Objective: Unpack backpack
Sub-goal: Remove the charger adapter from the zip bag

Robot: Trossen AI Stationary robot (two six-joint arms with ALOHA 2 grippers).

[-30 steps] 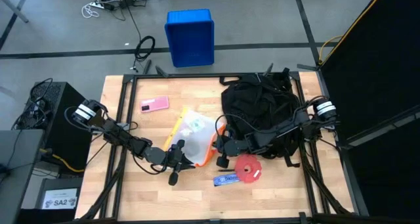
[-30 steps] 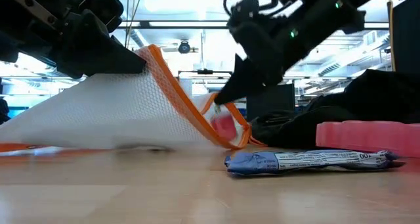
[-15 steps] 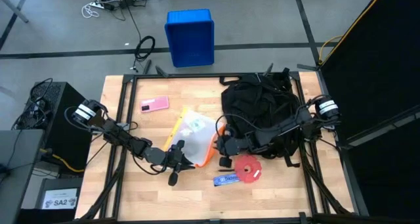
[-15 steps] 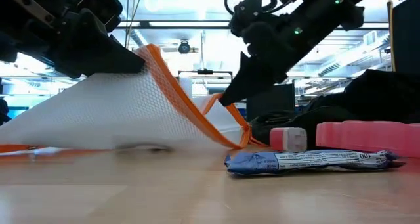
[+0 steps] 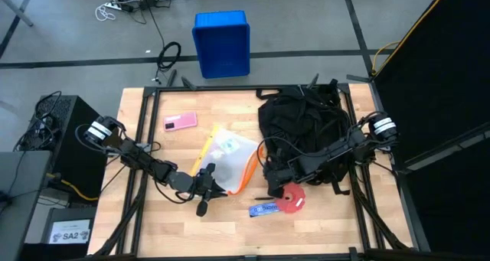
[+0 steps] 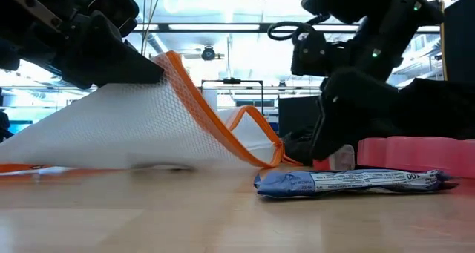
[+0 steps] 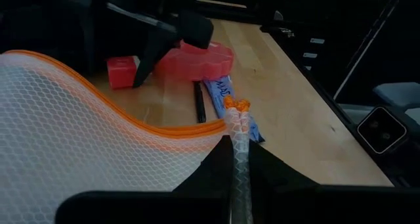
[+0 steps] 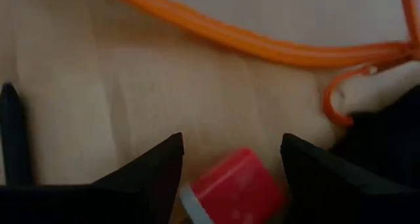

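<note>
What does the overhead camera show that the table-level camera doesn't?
Only the high view shows the blue crate on the floor, the pink flat item near the table's far left, and the whole backpack. Only the low view shows the small red container under the right gripper, and the room behind. Both show the mesh pouch held by the left gripper, the blue packet and the red disc.
</note>
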